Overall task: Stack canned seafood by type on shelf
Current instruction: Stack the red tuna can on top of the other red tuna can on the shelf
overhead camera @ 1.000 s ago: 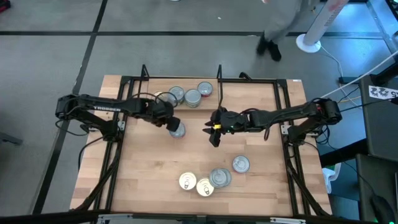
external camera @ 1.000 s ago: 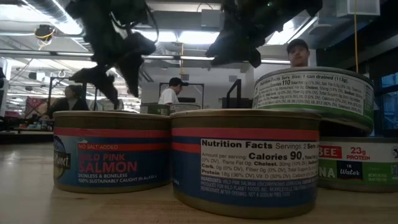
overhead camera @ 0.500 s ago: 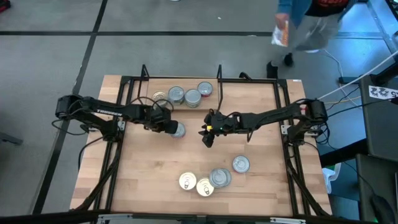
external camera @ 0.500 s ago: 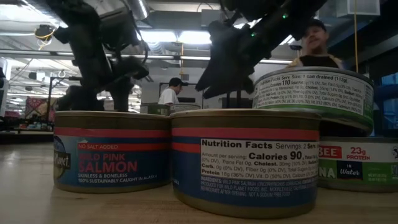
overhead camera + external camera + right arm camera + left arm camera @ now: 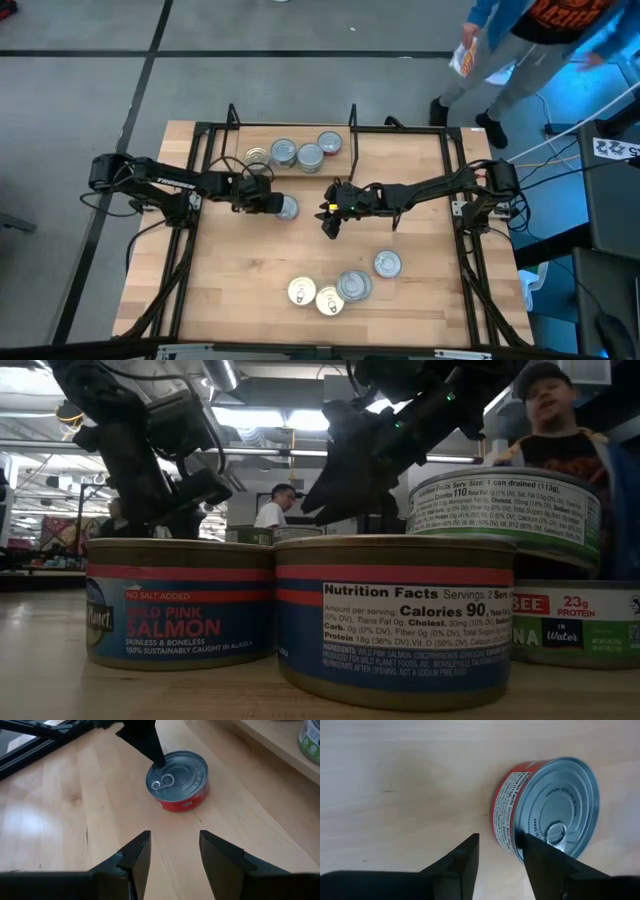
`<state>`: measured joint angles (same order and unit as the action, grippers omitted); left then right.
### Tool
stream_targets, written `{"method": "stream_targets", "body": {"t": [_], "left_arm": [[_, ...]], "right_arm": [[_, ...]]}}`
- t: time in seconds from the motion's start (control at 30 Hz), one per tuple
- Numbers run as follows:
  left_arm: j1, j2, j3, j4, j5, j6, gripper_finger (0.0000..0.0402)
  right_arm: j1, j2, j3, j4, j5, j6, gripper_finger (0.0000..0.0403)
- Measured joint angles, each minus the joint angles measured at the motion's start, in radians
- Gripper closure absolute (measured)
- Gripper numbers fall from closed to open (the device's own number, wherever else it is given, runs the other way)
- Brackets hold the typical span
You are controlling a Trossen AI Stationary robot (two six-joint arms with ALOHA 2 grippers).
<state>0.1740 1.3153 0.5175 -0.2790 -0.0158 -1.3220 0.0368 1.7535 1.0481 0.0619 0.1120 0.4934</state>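
**Both grippers meet at the red-labelled can, centre frame**

Your counter (image 5: 230,290) fills the middle of the high view. The shelf (image 5: 290,140) sits at its upper centre, carrying four cans (image 5: 297,153). Five more tins (image 5: 340,285) cluster at lower centre. The left gripper (image 5: 268,203) reaches in from the left; its fingers (image 5: 462,865) stand apart, one over the lid edge of the red-labelled can (image 5: 287,208), gripping nothing. The right gripper (image 5: 332,215) hangs just right of that can, fingers (image 5: 135,857) parted and empty.

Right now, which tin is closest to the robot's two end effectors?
The red-sided tin, alone mid-table. The left end effector is at it; the right end effector faces it.
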Motion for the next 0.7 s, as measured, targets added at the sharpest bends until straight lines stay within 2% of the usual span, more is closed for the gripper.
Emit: {"method": "stream_targets", "body": {"t": [0.23, 0.7], "left_arm": [[0.004, 0.000, 0.000, -0.002, 0.001, 0.009, 0.0287], [0.004, 0.001, -0.002, 0.030, 0.002, 0.028, 0.0376]], "right_arm": [[0.000, 0.000, 0.000, -0.003, 0.009, 0.000, 0.0233], [0.002, 0.000, 0.000, -0.003, 0.010, 0.000, 0.0233]]}}
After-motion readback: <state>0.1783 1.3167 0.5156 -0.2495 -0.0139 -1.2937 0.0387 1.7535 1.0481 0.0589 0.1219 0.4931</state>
